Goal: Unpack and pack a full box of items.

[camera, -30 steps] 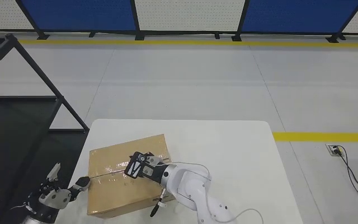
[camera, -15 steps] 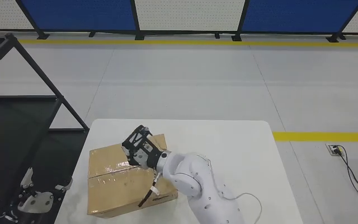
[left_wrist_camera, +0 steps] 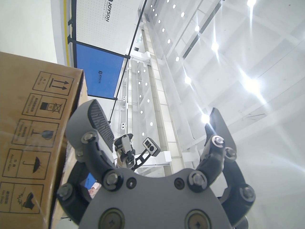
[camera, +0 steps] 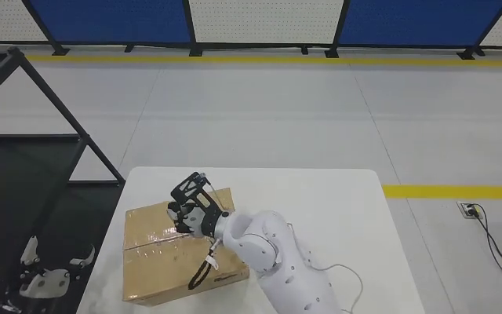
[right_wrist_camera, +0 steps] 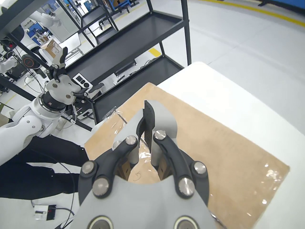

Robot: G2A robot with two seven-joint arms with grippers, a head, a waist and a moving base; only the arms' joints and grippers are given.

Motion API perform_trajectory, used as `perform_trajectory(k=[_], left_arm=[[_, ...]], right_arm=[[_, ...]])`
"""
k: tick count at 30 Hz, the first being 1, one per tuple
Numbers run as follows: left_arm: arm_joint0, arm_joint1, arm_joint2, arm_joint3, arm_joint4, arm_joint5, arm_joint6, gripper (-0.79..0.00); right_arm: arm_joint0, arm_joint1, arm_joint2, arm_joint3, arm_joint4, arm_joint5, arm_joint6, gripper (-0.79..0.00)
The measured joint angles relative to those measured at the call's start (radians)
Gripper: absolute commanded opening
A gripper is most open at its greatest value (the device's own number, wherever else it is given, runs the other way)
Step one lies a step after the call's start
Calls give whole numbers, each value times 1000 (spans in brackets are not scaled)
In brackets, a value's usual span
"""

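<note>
Right gripper [right_wrist_camera: 147, 117]: ribbed black pads pressed flat together, nothing between them, above the far part of the cardboard box [right_wrist_camera: 214, 148] lid; can't tell if it touches the lid. Left gripper [left_wrist_camera: 155, 110]: jaws wide apart, empty, pointing upward beside the box's printed side wall, off the table edge. Box is plain brown, rectangular, closed, with glossy clear tape [camera: 149, 243] along the seam. It sits on the left half of the white table [camera: 329, 204]; the middle of its right edge is hidden under the right arm. Versus 1 s ago: left gripper has backed away from the box edge, right gripper has moved from mid-lid toward the far edge.
</note>
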Motion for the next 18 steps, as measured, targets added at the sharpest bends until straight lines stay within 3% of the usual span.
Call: perform_trajectory(k=[5,10,16,18], left_arm=[[-9,-2,5,-7,9,3,-31,0],[-9,-4,3,0,11,-3,-61,0],[-22,-4,19,18,64,16,-69,0],[-44,-3,22,44,106,15,-24,0]], right_arm=[[131,-30,5,175,256,120,230,-785],[234,-51,14,336,499,110,375,-785],[265,-55,12,385,533,99,390,-785],[264,-55,12,384,533,99,390,-785]])
